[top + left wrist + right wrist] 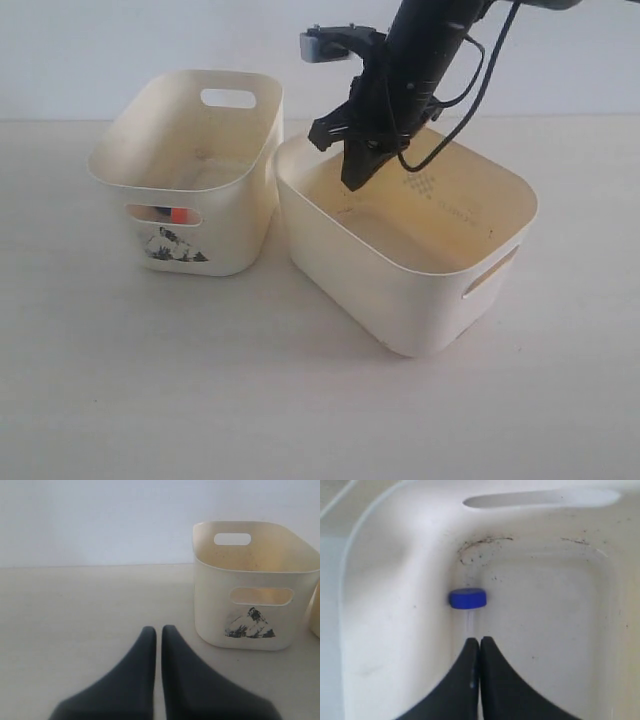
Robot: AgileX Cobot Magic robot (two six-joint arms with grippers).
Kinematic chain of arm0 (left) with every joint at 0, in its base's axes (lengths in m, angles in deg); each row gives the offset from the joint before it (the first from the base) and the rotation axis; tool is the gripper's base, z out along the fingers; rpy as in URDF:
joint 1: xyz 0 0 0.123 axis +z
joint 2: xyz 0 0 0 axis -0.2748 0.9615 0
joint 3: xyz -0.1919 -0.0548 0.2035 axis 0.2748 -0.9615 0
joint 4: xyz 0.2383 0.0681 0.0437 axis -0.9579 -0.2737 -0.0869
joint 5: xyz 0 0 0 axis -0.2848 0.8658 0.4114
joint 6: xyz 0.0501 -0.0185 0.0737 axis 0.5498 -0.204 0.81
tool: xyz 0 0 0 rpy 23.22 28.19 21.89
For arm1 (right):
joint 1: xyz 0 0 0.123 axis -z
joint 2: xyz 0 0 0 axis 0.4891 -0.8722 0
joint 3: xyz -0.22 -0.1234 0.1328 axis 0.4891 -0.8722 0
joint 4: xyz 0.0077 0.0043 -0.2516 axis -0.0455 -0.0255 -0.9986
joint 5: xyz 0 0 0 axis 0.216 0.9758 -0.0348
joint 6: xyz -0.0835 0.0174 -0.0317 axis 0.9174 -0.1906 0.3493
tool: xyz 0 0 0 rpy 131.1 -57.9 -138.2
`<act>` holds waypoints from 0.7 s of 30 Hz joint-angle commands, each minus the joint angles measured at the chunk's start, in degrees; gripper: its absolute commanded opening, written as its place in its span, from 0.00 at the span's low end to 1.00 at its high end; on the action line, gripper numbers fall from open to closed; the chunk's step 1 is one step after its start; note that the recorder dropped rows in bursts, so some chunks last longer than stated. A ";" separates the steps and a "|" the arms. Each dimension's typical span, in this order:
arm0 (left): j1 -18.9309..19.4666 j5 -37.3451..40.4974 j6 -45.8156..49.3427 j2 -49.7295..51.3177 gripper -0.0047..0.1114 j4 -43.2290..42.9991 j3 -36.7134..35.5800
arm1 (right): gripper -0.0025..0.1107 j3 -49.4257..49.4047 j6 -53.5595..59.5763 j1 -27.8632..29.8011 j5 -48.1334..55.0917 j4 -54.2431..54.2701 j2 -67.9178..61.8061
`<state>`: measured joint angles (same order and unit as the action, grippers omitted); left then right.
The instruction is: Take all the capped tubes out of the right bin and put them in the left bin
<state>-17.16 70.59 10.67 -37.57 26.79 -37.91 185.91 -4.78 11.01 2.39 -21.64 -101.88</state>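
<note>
Right wrist view: clear blue-capped tube [468,600].

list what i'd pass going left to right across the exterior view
left bin → right bin; the right gripper overlaps the right bin, so it's left out

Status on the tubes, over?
Right gripper shut and empty near blue-capped tube, down inside right bin. Left gripper shut, clear of left bin. Orange cap shows through left bin's slot. Nothing blocking the lift.
</note>
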 commanded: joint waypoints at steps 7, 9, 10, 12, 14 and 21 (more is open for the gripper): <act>0.06 -0.09 -0.48 -0.19 0.08 -0.10 0.16 | 0.02 0.19 -5.12 0.39 -14.67 -6.31 -0.03; 0.06 -0.09 -0.48 -0.19 0.08 -0.10 0.16 | 0.02 0.19 -8.84 0.39 -15.65 -11.01 -0.03; 0.06 -0.09 -0.48 -0.19 0.08 -0.10 0.16 | 0.02 0.19 -10.37 0.39 -15.74 -13.46 -0.03; 0.06 -0.09 -0.48 -0.19 0.08 -0.10 0.16 | 0.02 0.19 -12.28 0.39 -15.74 -16.89 -0.03; 0.06 -0.09 -0.48 -0.19 0.08 -0.10 0.16 | 0.02 0.19 -13.29 0.39 -16.23 -18.93 -0.03; 0.06 -0.09 -0.48 -0.19 0.08 -0.10 0.16 | 0.02 0.19 -17.70 0.60 -20.14 -25.01 -0.03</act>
<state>-17.16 70.59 10.67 -37.57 26.79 -37.91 185.91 -20.59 11.11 -16.25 -43.86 -101.79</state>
